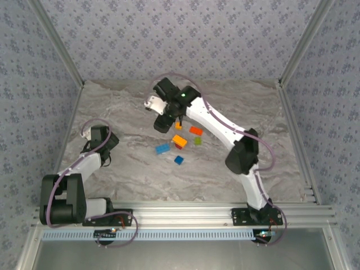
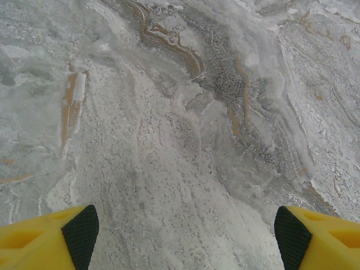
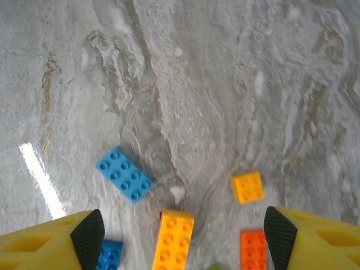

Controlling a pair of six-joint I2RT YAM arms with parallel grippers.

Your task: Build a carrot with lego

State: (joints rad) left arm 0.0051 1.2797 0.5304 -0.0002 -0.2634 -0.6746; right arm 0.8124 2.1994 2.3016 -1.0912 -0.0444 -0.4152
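Observation:
The lego lies loose mid-table. A long orange brick (image 1: 179,140) (image 3: 173,239) rests on a red one whose edge peeks out (image 1: 179,147). Around it lie a long blue brick (image 1: 162,149) (image 3: 124,174), a small blue brick (image 1: 179,160) (image 3: 109,256), a small orange square (image 1: 178,125) (image 3: 247,187), a red-orange brick (image 1: 196,130) (image 3: 253,250) and a green one (image 1: 198,141). My right gripper (image 1: 165,120) (image 3: 184,235) hangs open behind and to the left of the long orange brick, holding nothing. My left gripper (image 1: 106,153) (image 2: 183,236) is open over bare table at the left.
The marble-patterned table (image 1: 129,174) is walled at the back and sides by patterned panels. An aluminium rail (image 1: 185,214) runs along the near edge between the arm bases. The right arm's elbow (image 1: 242,152) stands to the right of the bricks.

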